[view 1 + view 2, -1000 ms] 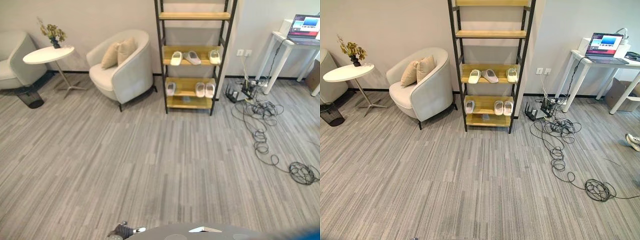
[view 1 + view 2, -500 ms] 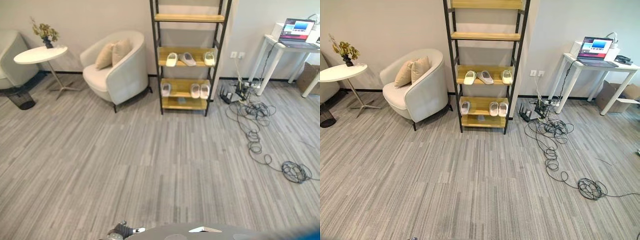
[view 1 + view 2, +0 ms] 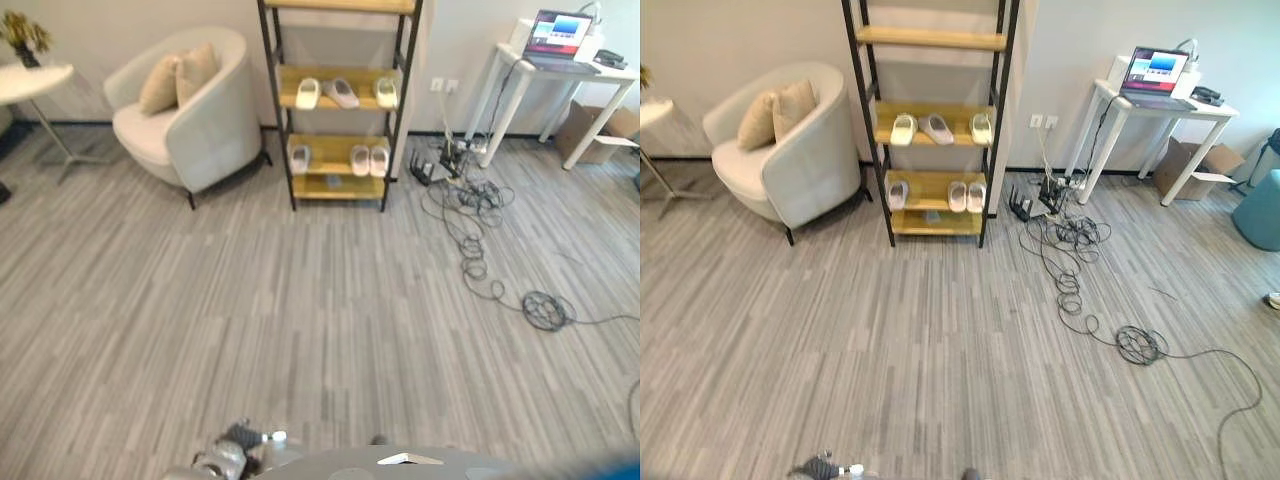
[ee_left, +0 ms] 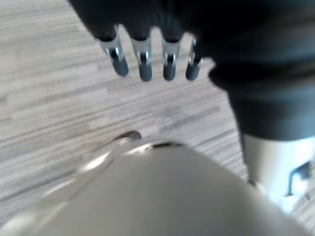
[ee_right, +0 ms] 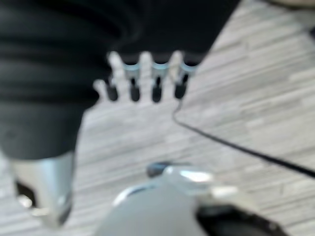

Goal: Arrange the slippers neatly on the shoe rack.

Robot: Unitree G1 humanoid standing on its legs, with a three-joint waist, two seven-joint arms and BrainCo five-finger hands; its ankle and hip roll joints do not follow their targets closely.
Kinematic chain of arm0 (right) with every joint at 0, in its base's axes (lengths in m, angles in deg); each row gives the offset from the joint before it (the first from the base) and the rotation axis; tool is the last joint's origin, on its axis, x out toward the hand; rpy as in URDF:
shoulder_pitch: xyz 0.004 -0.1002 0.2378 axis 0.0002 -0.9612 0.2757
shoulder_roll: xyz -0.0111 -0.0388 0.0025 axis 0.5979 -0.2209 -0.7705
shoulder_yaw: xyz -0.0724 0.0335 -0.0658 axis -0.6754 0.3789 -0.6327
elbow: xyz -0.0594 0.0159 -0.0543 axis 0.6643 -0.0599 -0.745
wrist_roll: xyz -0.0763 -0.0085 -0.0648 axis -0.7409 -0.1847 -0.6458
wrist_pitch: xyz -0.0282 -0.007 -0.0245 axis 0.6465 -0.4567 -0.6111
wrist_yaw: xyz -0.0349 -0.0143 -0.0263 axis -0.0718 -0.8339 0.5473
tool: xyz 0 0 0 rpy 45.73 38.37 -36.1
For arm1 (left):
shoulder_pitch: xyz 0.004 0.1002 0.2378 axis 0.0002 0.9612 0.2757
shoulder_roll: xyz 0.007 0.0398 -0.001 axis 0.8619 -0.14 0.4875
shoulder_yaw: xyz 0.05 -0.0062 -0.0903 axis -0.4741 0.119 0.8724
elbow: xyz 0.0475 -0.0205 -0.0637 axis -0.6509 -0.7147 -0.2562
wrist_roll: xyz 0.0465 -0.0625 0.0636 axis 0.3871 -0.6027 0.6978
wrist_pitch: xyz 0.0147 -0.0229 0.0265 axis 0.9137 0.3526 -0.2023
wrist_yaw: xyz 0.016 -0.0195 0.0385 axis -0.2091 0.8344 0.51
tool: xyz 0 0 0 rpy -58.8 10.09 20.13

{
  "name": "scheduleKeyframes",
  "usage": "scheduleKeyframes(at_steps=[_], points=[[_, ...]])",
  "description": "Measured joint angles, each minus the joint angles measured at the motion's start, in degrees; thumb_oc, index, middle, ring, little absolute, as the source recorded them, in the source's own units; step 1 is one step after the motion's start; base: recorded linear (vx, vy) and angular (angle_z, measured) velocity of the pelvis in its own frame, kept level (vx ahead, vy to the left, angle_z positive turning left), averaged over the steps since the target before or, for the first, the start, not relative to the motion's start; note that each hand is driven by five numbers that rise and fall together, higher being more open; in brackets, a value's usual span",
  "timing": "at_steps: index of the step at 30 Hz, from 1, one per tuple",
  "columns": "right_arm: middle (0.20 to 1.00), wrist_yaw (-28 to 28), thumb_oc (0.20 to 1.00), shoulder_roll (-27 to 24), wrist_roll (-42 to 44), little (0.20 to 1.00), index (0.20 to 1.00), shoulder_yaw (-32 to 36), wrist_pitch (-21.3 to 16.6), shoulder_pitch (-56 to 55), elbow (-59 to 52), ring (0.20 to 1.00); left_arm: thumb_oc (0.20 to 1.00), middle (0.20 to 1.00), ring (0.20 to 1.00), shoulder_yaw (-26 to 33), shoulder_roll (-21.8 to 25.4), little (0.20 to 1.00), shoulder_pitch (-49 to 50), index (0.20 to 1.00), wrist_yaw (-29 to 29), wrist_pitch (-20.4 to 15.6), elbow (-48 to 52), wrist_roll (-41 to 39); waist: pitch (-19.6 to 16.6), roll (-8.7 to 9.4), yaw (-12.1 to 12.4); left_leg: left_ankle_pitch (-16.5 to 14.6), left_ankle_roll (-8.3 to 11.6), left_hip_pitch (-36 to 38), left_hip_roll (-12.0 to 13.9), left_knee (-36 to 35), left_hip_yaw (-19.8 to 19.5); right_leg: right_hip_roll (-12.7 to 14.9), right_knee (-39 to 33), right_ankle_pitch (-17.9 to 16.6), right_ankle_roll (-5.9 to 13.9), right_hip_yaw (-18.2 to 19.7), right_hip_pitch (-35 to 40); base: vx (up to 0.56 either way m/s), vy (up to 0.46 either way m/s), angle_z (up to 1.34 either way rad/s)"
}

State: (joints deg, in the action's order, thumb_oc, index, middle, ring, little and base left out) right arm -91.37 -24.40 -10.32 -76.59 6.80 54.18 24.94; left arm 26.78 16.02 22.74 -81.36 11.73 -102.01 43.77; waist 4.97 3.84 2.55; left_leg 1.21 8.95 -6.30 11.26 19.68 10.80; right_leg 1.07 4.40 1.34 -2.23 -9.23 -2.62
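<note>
The whole view has swung since a second ago, a camera turn: the shoe rack (image 3: 930, 125) sits further left, nothing on it moved. Its slippers (image 3: 935, 128) lie loosely across two shelves, well away across the floor. Left hand (image 4: 147, 61) and right hand (image 5: 142, 81) hang relaxed, empty; approach likely comes first.

Bare floor (image 3: 300, 320) before rack (image 3: 338, 110); armchair (image 3: 185, 110) left, cables (image 3: 480, 250) right.
</note>
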Motion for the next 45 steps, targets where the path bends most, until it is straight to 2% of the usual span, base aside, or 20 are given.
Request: scheduleKeyframes(at_steps=[3,4,5,6,10,14,16,19,23,26,30,31,32,33,34,39,40,41,43,45], points=[[1.000,-0.08,1.000,0.00,0.03,1.000,1.000,0.67,0.05,1.21,2.14,1.000,1.000,1.000,1.000,0.50,0.24,1.000,-1.44,1.000,-0.13,-0.46,0.22,-0.07,1.47,0.90,0.05,1.84,-0.79,-3.90,-1.05,0.54,5.08,0.49,-5.81,0.97,0.88,-0.08,1.28,0.23,0.048,0.22],[1.000,-0.09,1.000,-0.78,0.14,1.000,1.000,1.18,0.01,2.15,5.02,1.000,1.000,1.000,1.000,0.58,-1.12,1.000,-0.83,1.000,-0.11,-1.01,0.32,-0.11,1.08,-1.93,0.80,1.23,-1.27,-3.48,-0.70,-7.93,5.69,-2.60,-6.69,1.90,2.71,-0.74,2.92,0.31,0.121,0.06],[1.000,-0.09,1.000,-2.18,0.53,1.000,1.000,2.39,0.25,2.94,6.53,1.000,1.000,1.000,1.000,0.06,-2.11,1.000,-0.80,1.000,-0.17,-1.59,0.84,-0.10,1.37,-5.16,1.74,0.07,-0.68,-3.62,1.41,-11.90,5.72,-4.06,6.11,4.25,-0.26,-3.39,-0.20,0.27,0.133,0.24],[1.000,-0.34,1.000,-2.80,0.61,1.000,1.000,2.85,0.89,1.53,5.70,1.000,1.000,1.000,1.000,0.08,-0.90,1.000,0.46,1.000,-0.60,-2.75,3.75,-0.21,1.17,-1.83,1.77,-0.15,-0.44,-5.76,-2.48,-13.43,6.78,-0.59,10.30,12.29,1.51,-0.79,1.17,0.38,0.180,0.79],[1.000,-0.66,1.000,-1.99,0.98,1.000,1.000,1.50,0.71,2.78,4.09,1.000,1.000,1.000,1.000,5.56,0.85,1.000,3.96,1.000,0.90,-5.59,6.01,-2.38,2.73,-0.99,5.40,2.40,-4.13,-6.55,-6.58,-22.66,10.06,-2.19,-1.70,9.42,3.28,0.82,6.37,0.38,0.136,-0.12],[1.000,-0.77,1.000,1.19,1.30,1.000,1.000,2.53,0.65,4.32,3.09,1.000,1.000,1.000,1.000,11.99,0.38,1.000,5.15,1.000,2.66,-5.55,-0.59,-5.83,0.43,3.72,6.26,3.59,-9.86,-0.53,-13.07,-21.64,7.47,-1.12,-6.28,10.03,4.88,1.35,13.65,0.58,0.288,-0.19],[1.000,-1.37,1.000,1.98,1.57,1.000,1.000,1.50,-0.14,3.78,0.34,1.000,1.000,1.000,1.000,16.70,0.14,1.000,4.69,1.000,4.28,-3.84,-4.61,-8.23,0.07,1.04,6.05,1.72,-13.99,5.75,-11.10,-24.37,7.35,-1.13,16.80,12.86,8.94,-1.91,6.81,0.53,0.322,-0.20],[1.000,-2.15,1.000,3.47,1.58,1.000,1.000,0.67,-0.51,3.27,-1.30,1.000,1.000,1.000,1.000,14.28,0.27,1.000,3.61,1.000,4.64,-3.45,-2.71,-8.31,-2.42,3.98,4.59,-4.88,-16.23,7.84,-14.89,-21.00,4.28,9.13,42.22,11.33,13.89,-1.49,-4.47,0.47,0.239,0.44],[1.000,-2.31,1.000,2.67,2.09,1.000,1.000,0.84,-1.33,2.06,-2.60,1.000,1.000,1.000,1.000,11.30,0.41,1.000,1.82,1.000,4.84,-3.44,-0.74,-8.33,-2.47,0.61,3.21,-7.00,-16.69,14.64,-15.67,-21.73,-0.09,11.03,51.03,10.15,10.80,0.52,-10.32,0.43,0.098,0.64],[1.000,-2.41,1.000,0.91,2.30,1.000,1.000,1.80,-2.43,3.39,-5.64,1.000,1.000,1.000,1.000,11.90,-1.17,1.000,-0.47,1.000,5.06,-4.02,1.21,-9.56,-0.79,-3.73,0.73,-9.32,-16.51,18.79,-12.98,-22.23,-5.22,7.67,37.99,11.96,6.05,-4.30,-16.98,0.45,-0.077,0.61],[1.000,-2.49,1.000,0.41,2.26,1.000,1.000,3.10,-1.91,4.46,-2.64,1.000,1.000,1.000,1.000,11.73,-0.98,1.000,-0.86,1.000,5.71,-4.26,-1.22,-9.14,-0.09,-2.50,-2.63,-13.28,-8.49,24.34,-10.63,-22.33,-8.79,-0.19,7.15,5.21,5.23,5.70,-20.92,0.44,-0.139,0.88],[1.000,-2.58,1.000,0.83,2.21,1.000,1.000,3.06,-1.64,2.91,-0.98,1.000,1.000,1.000,1.000,11.57,-0.86,1.000,0.21,1.000,5.78,-4.24,-1.01,-9.13,-0.48,-0.48,-2.80,-14.01,-7.20,26.60,-11.38,-21.50,-7.82,-0.08,4.30,3.36,2.16,5.41,-20.42,0.61,-0.241,1.01],[1.000,-2.28,1.000,0.69,2.25,1.000,1.000,4.17,-1.32,1.32,1.32,1.000,1.000,1.000,1.000,11.38,-1.78,1.000,2.52,1.000,6.02,-4.15,-2.29,-9.11,-1.64,-0.83,-3.78,-15.75,-3.78,28.93,-9.17,-18.95,-8.79,-1.45,5.20,-4.89,3.02,8.30,-18.12,0.59,-0.268,0.84],[1.000,-2.30,1.000,0.61,2.26,1.000,1.000,3.98,-1.11,0.36,2.34,1.000,1.000,1.000,1.000,11.43,-2.57,1.000,2.58,1.000,6.05,-4.03,-2.93,-9.13,-2.01,-1.34,-3.90,-15.55,-3.37,29.12,-8.15,-16.89,-9.26,-2.64,6.85,-5.64,3.31,8.68,-17.39,0.45,-0.273,0.85],[1.000,-2.28,1.000,0.46,2.33,1.000,1.000,4.10,-1.06,-0.73,2.87,1.000,1.000,1.000,1.000,11.34,-2.76,1.000,2.33,1.000,6.13,-4.08,-3.01,-9.15,-1.62,-1.67,-3.64,-14.26,-2.68,28.66,-7.80,-14.20,-8.77,-3.06,7.58,-7.09,-0.36,8.70,-16.43,0.41,-0.293,0.39],[1.000,-2.16,1.000,-1.27,2.26,1.000,1.000,2.82,-0.45,2.17,1.70,1.000,1.000,1.000,1.000,11.94,-3.59,1.000,1.64,1.000,6.44,-5.13,-3.10,-9.24,-0.99,-2.71,-3.04,-2.89,0.56,21.73,-4.05,2.92,-11.57,-4.93,7.92,-1.86,-3.45,8.07,-10.34,0.25,-0.364,0.19],[1.000,-2.16,1.000,-0.90,2.26,1.000,1.000,2.81,-0.40,2.63,0.99,1.000,1.000,1.000,1.000,12.00,-3.29,1.000,0.33,1.000,6.64,-5.24,-3.05,-9.27,-0.44,-1.54,-2.77,2.79,1.21,16.19,-3.74,12.54,-10.75,-4.54,6.35,-1.85,-3.98,7.69,-8.39,0.17,-0.399,0.43],[1.000,-2.27,1.000,-0.35,2.26,1.000,1.000,2.55,-0.69,4.19,1.04,1.000,1.000,1.000,1.000,12.60,-2.27,1.000,-1.58,1.000,6.95,-5.49,-2.58,-9.85,1.15,2.22,-1.63,16.93,-1.90,5.24,-1.50,28.12,-7.75,-3.34,2.55,-1.64,-5.46,6.20,-4.04,0.24,-0.353,0.47],[1.000,-2.56,1.000,0.09,2.25,1.000,1.000,1.73,-0.76,5.72,2.03,1.000,1.000,1.000,1.000,12.49,-0.48,1.000,-1.65,1.000,6.94,-5.95,0.99,-10.42,2.11,4.68,-1.13,7.65,-7.66,-1.59,2.23,32.90,-4.08,-3.72,1.50,-1.04,-6.25,5.62,-2.02,0.29,-0.159,0.18],[1.000,-3.11,1.000,-0.08,2.35,1.000,1.000,2.46,-1.45,6.55,0.72,1.000,1.000,1.000,1.000,12.05,1.10,1.000,-1.46,1.000,6.38,-6.56,4.62,-10.57,2.58,6.35,0.25,0.46,-6.60,-7.21,0.89,23.52,-3.05,-3.95,-1.29,1.18,-6.76,6.52,2.17,0.35,0.014,-0.07]])
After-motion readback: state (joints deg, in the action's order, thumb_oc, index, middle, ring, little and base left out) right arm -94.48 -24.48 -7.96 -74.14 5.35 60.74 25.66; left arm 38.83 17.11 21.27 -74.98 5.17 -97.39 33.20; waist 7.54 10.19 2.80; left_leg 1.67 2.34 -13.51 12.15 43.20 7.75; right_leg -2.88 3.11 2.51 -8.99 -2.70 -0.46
